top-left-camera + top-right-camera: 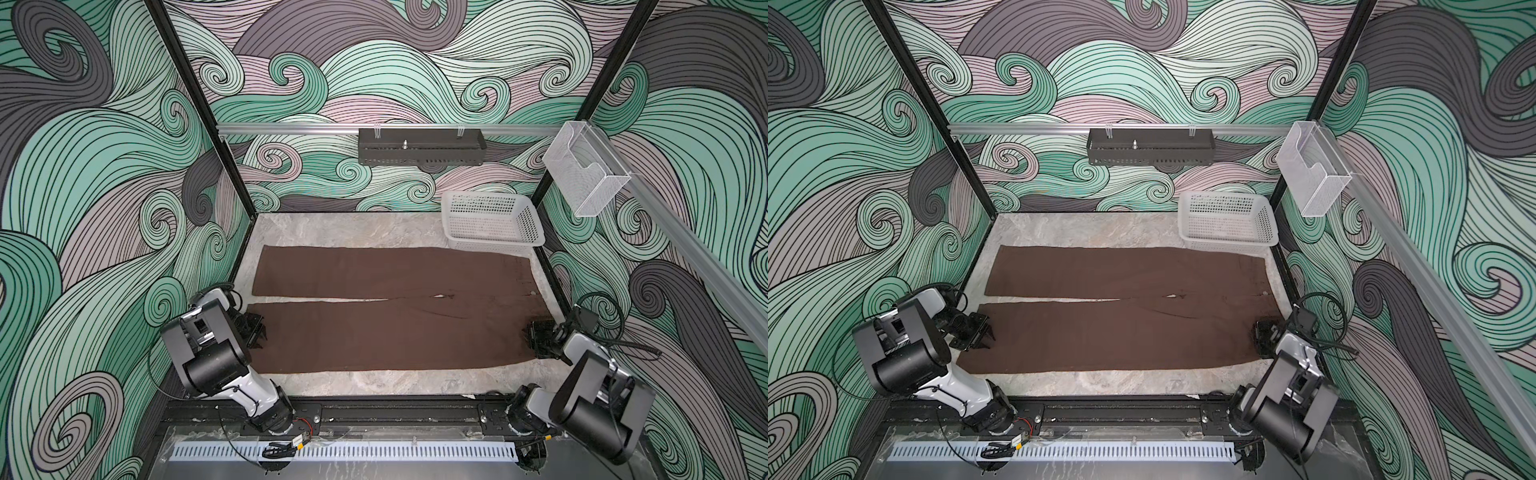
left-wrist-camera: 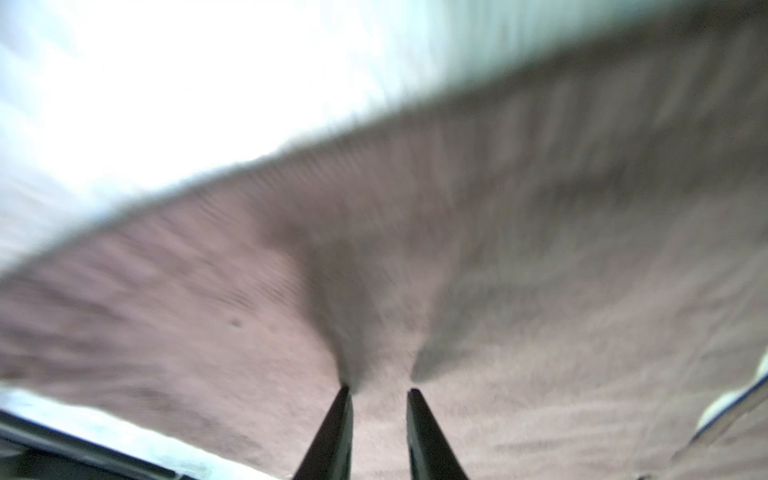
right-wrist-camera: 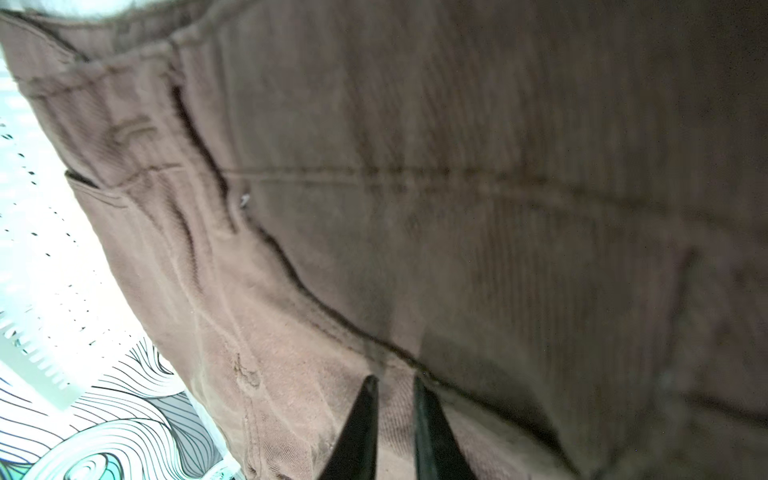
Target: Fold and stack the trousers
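Trousers [image 1: 395, 328] have a gripper at each end. The left gripper [image 2: 378, 390], jaws nearly together, is over flat hem cloth. The right gripper [image 3: 395, 380], just as narrow, is at the waist. They lie flat on the table [image 1: 353, 228], waist end just beside the basket [image 1: 494, 242], legs stretching away from it.

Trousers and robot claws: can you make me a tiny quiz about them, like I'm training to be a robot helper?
1. True or false: the trousers lie spread out flat on the table.
2. Which end of them is nearer the white basket? A) the waist B) the leg cuffs
3. Fill in: the left claw is at a leg cuff; the right claw is at the ___.
Key: 1 true; 2 A; 3 waist.
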